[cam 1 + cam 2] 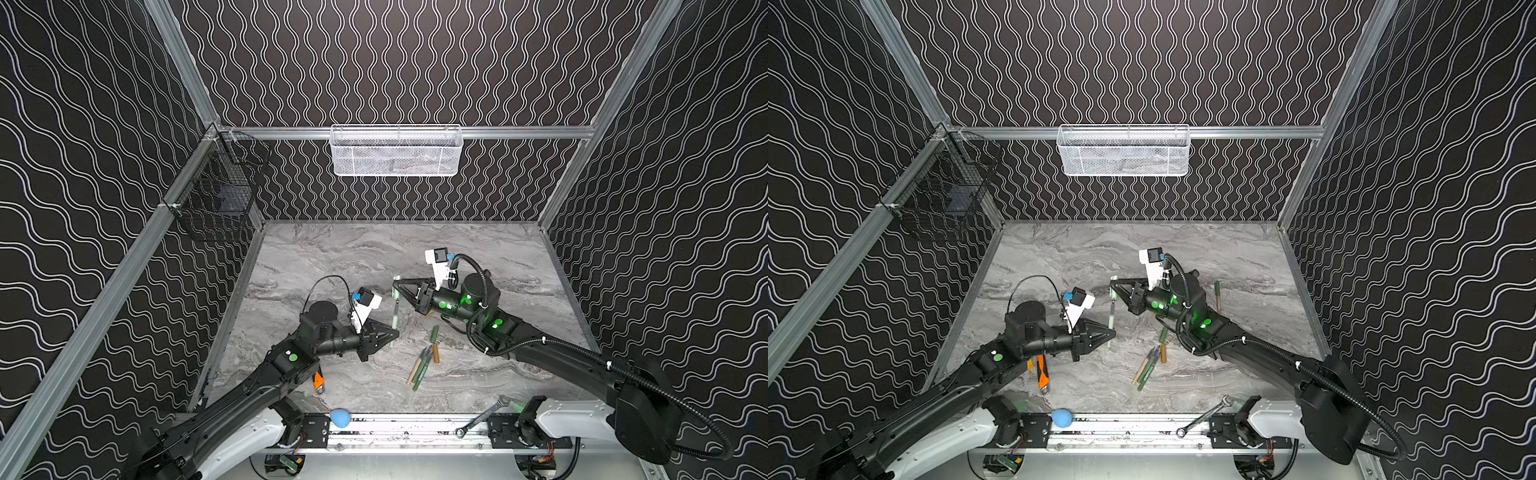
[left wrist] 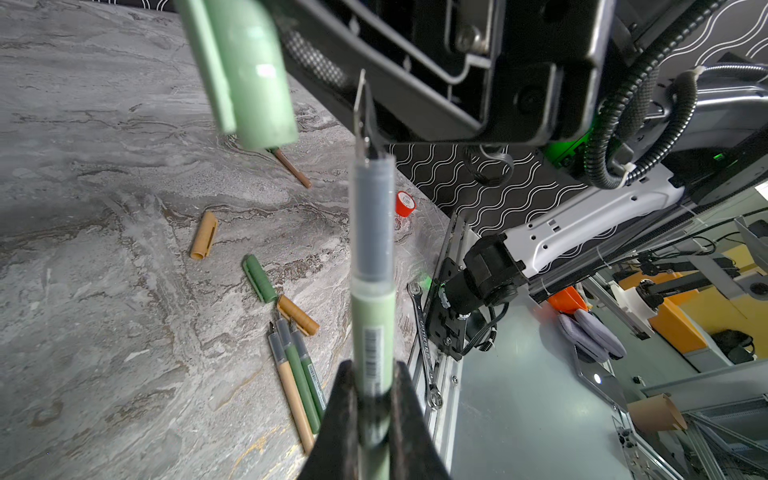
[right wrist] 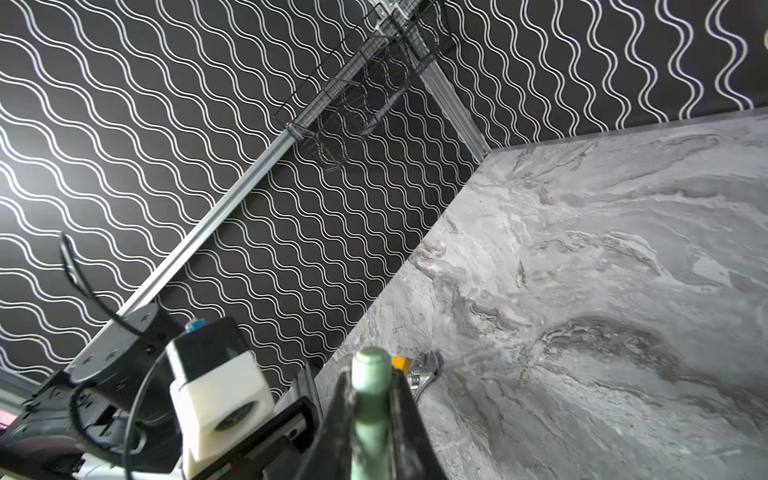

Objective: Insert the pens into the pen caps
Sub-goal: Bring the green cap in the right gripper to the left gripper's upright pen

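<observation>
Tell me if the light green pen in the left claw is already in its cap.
No, the pen in the left claw shows its dark tip bare, apart from the cap.

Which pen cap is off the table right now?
The pale green cap, pinched in the right gripper; the two tan caps and the dark green cap lie on the table.

Pale green pen [image 2: 372, 324], tip bare, near matching cap [image 2: 249, 75], not inserted.
</observation>
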